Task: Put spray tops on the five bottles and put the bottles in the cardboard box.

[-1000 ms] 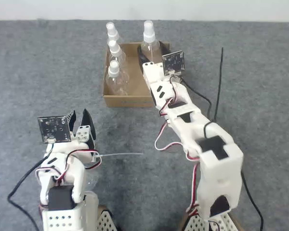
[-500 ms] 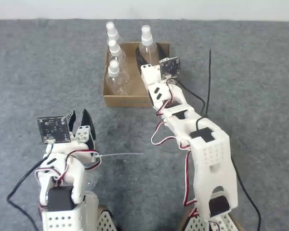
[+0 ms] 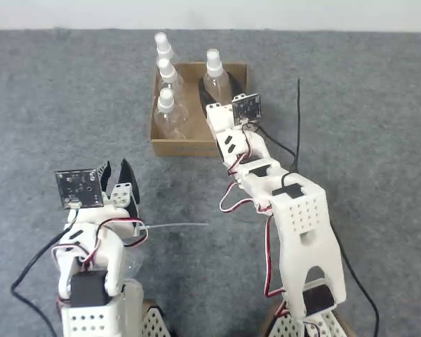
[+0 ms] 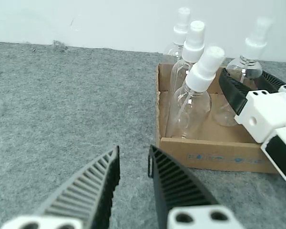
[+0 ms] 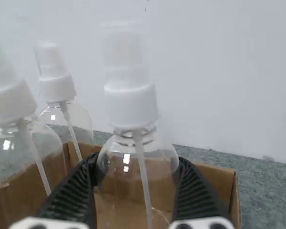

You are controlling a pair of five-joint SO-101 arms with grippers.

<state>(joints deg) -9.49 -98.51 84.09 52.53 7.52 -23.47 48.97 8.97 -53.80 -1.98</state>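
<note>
Currently: boxing step, fourth bottle. Right gripper [image 5: 136, 171] is clamped round the belly of a capped bottle [image 5: 133, 138] at the right side of the cardboard box [image 3: 189, 146]. Whether its base touches the box floor, cannot tell. Three capped bottles [image 3: 167, 104] stand in a row along the box's other side. Left gripper [image 4: 133, 155] hangs parted and empty, well short of the box.

Next move, as I judge it: seat the bottle, release, and lift away without clipping the neighbours.

Bottle: clear, round-bodied, with a white spray top and a dip tube visible through the wall. Smooth sides likely slippery.
</note>
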